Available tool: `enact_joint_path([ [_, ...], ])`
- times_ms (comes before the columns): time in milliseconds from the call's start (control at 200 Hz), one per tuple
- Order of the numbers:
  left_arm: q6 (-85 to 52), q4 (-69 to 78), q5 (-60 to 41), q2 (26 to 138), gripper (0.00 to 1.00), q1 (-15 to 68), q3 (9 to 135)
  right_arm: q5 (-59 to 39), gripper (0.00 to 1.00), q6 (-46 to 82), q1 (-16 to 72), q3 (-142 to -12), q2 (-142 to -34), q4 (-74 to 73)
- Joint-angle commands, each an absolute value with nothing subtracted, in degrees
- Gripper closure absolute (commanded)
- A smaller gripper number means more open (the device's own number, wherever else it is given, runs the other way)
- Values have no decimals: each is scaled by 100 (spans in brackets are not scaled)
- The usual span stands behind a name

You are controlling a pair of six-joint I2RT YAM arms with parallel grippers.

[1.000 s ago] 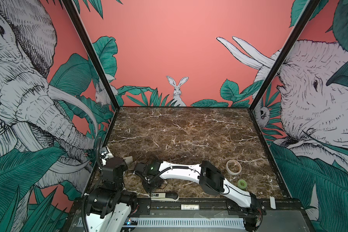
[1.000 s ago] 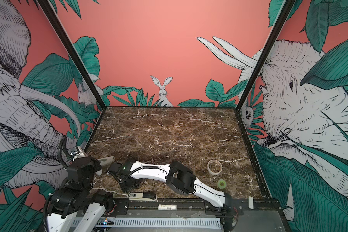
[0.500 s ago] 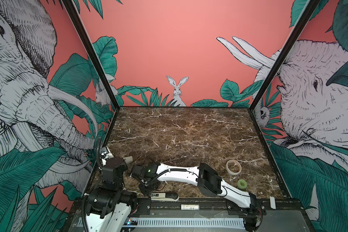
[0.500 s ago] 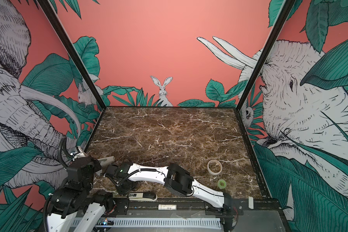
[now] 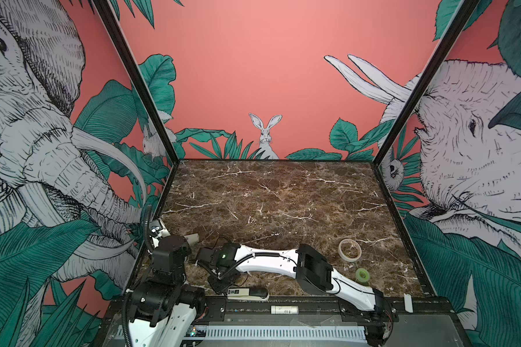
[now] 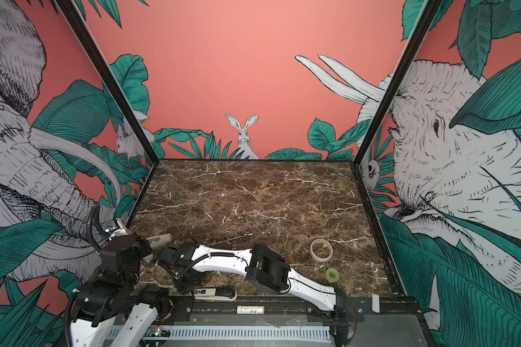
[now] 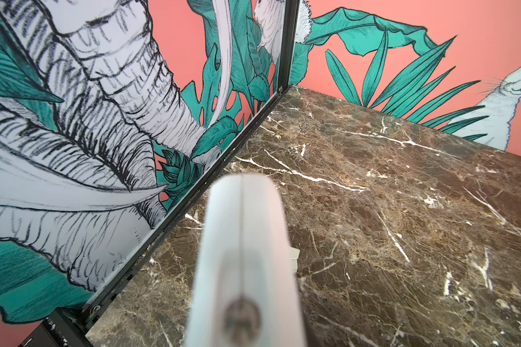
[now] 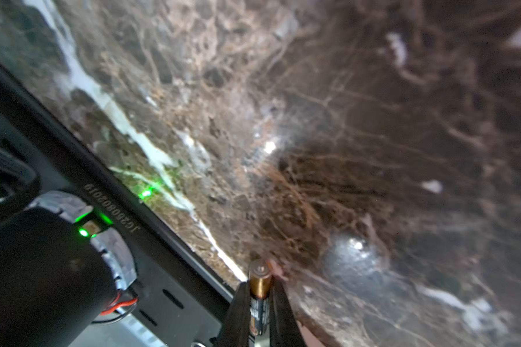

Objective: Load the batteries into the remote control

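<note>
Between the right jaws, a battery point(image 8: 260, 285) stands pinched.

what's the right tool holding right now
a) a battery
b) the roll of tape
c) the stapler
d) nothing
A: in the right wrist view the right tool is closed on a copper-topped black battery, while in a top view the tape roll and the stapler lie apart from it on the table.
</note>
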State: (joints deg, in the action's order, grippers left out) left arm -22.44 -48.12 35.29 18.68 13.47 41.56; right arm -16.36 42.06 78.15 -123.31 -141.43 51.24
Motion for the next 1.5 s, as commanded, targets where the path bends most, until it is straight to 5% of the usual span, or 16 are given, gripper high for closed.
enact_joint_path([
  [0,-2115,-4651,3684,1897,100,1380,4423,-1558,88,4347,7434,-11584,-13596,4046],
  [310,-1666,-3689,1861,2242,100,1379,4445,-1360,88,3787,6445,-9067,-11658,2174],
  [895,-2712,190,-4422,4603,100,1380,3816,-808,90,2062,5412,-5595,-8048,1374],
  [1185,-3078,1206,-5047,5903,100,1452,3753,-1126,91,1333,5251,-4818,-6706,1260],
  [1495,-3422,1756,-5658,6904,100,1892,4057,-1777,94,836,5237,-5011,-6687,667],
])
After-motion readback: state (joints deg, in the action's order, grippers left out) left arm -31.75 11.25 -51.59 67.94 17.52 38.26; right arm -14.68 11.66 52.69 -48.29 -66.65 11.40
